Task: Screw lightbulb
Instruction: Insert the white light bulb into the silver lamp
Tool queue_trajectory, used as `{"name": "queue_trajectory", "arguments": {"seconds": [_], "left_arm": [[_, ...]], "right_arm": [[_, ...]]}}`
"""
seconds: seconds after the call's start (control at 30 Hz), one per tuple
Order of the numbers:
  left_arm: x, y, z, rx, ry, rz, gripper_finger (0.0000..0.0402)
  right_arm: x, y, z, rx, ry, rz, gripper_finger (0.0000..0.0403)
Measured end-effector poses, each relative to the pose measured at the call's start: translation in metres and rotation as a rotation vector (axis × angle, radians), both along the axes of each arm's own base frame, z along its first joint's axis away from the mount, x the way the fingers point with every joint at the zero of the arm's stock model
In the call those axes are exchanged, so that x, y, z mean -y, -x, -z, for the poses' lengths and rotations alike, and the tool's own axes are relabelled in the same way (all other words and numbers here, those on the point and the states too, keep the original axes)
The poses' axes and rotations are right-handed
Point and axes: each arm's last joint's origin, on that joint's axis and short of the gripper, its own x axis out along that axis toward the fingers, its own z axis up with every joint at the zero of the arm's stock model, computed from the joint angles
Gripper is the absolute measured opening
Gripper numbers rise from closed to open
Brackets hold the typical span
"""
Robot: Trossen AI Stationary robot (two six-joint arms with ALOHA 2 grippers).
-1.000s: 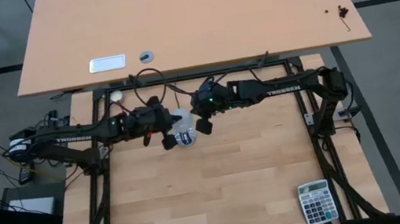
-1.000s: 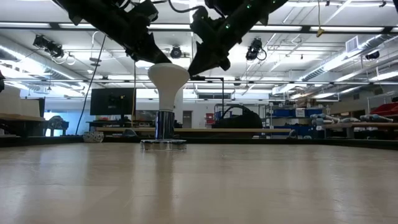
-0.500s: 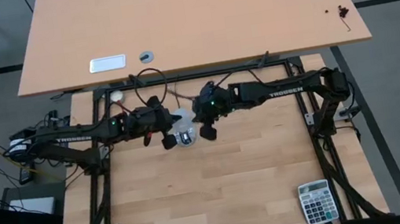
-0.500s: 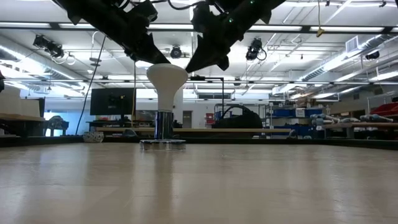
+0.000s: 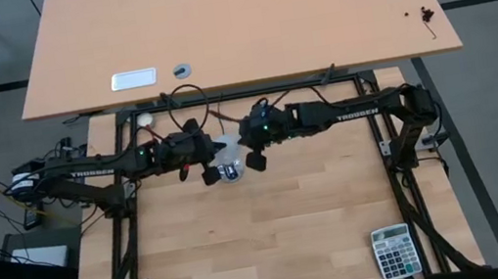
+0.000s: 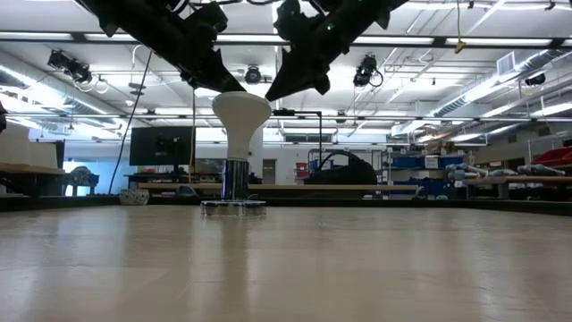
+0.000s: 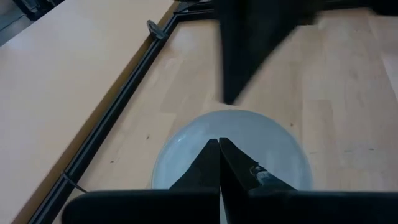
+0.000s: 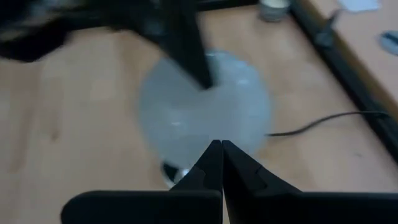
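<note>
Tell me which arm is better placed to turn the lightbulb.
Left, probably. The left gripper, shut, points at the lightbulb, mid-face, and seems to touch its top; the right gripper, also shut, hangs by its rim. Both must open.

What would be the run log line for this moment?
lightbulb: upright in socket | left gripper: shut, over bulb face | right gripper: shut, above bulb
</note>
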Motion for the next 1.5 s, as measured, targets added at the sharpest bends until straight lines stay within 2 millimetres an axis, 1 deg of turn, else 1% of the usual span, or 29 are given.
{"name": "queue_trajectory", "arguments": {"seconds": [0.23,0.57,0.8,0.9,1.03,1.1,1.17,1.23,1.37,1.5], "left_arm": [[0.000,0.000,0.000,0.002,0.002,0.003,0.0000],[0.000,0.000,0.000,0.000,0.000,0.004,0.0000],[0.001,0.000,0.000,-0.002,0.006,0.012,0.0000],[0.001,0.000,0.000,-0.001,0.008,0.018,0.0000],[0.001,0.000,0.000,-0.005,0.005,0.014,0.0000],[0.000,0.000,0.000,-0.004,0.001,0.008,0.0000],[0.000,0.000,0.000,-0.004,-0.002,0.002,0.0000],[0.000,0.000,0.000,-0.003,-0.002,0.002,0.0000],[0.000,0.000,0.000,-0.002,-0.001,0.001,0.0000],[0.000,0.000,0.000,-0.003,-0.001,0.001,0.0000]], "right_arm": [[0.017,0.000,0.004,-0.002,0.022,0.045,0.0009],[0.019,-0.005,0.013,-0.012,-0.023,0.001,0.0009],[0.013,-0.004,0.011,-0.011,-0.025,-0.013,0.0009],[0.009,-0.003,0.011,-0.025,-0.059,-0.022,0.0009],[-0.003,-0.003,0.011,-0.038,-0.077,-0.055,0.0009],[-0.012,-0.003,0.008,-0.027,-0.124,-0.128,0.0009],[-0.022,-0.005,0.010,-0.025,-0.160,-0.202,0.0009],[-0.028,-0.006,0.010,-0.020,-0.166,-0.233,0.0009],[-0.025,-0.007,0.005,0.010,-0.088,-0.173,0.0009],[-0.012,-0.006,0.005,0.010,-0.018,-0.064,0.0009]]}}
